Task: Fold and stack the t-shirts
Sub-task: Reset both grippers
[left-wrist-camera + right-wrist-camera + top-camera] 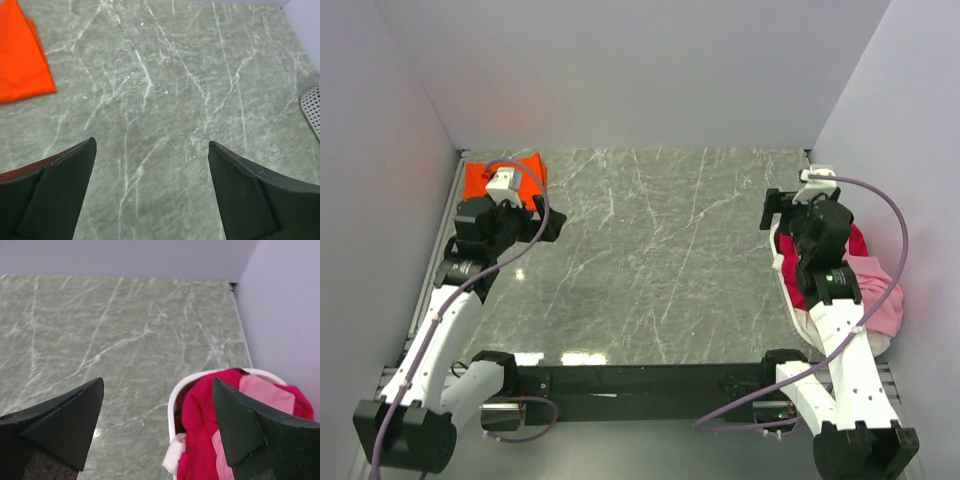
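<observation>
A folded bright orange t-shirt (482,180) lies flat in the far left corner of the marble table; its edge shows at the upper left of the left wrist view (22,60). My left gripper (555,222) hovers just right of it, open and empty (151,145). Magenta-red (857,243), light pink (880,295) and white t-shirts lie heaped in a white basket (786,288) at the right edge. The right wrist view shows the magenta-red (202,415), pink (265,392) and white (175,452) cloth. My right gripper (772,208) hangs open above the basket's left rim (157,382), holding nothing.
White walls close the table on the left, back and right. The grey-green marble tabletop (660,260) stretches between the two arms. A white mesh edge (312,107) shows at the right of the left wrist view. A black rail (640,378) runs along the near edge.
</observation>
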Controlling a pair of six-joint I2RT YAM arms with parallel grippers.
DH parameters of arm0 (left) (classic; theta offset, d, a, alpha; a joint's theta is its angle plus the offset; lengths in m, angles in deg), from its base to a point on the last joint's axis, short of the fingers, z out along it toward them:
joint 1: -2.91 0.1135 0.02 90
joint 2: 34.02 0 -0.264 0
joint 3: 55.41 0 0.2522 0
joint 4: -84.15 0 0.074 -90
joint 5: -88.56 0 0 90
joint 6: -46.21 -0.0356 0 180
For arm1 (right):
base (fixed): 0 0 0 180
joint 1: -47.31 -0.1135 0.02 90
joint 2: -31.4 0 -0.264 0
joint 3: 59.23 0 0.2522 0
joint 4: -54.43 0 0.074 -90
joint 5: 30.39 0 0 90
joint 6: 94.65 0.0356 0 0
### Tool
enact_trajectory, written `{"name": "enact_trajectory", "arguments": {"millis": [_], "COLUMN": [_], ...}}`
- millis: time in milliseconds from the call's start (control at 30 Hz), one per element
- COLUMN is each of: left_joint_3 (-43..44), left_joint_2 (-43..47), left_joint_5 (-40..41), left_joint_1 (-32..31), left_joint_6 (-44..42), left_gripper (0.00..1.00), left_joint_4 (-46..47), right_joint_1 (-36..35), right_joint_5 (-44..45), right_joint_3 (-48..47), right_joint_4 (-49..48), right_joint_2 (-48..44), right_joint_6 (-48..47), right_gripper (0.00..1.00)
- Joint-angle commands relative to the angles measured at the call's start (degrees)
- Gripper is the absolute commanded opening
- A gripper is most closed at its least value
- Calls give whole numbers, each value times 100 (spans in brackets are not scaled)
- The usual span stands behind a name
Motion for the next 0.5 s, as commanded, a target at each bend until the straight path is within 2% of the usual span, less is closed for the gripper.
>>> {"name": "enact_trajectory", "arguments": {"millis": [0,467], "left_joint_3": [-297,-474], "left_joint_2": [453,770], "left_joint_5": [596,693], "left_joint_1": [-127,-294], "left_joint_6": [-443,-355], "left_gripper": [99,99], "left_joint_4": [-117,-170], "right_joint_1": [1,1], "right_joint_5": [899,1067], "right_joint_3": [305,851], "right_joint_4": [-655,-796], "right_joint_2": [-287,-568], "right_joint_6": [389,372], "right_gripper": [95,91]}}
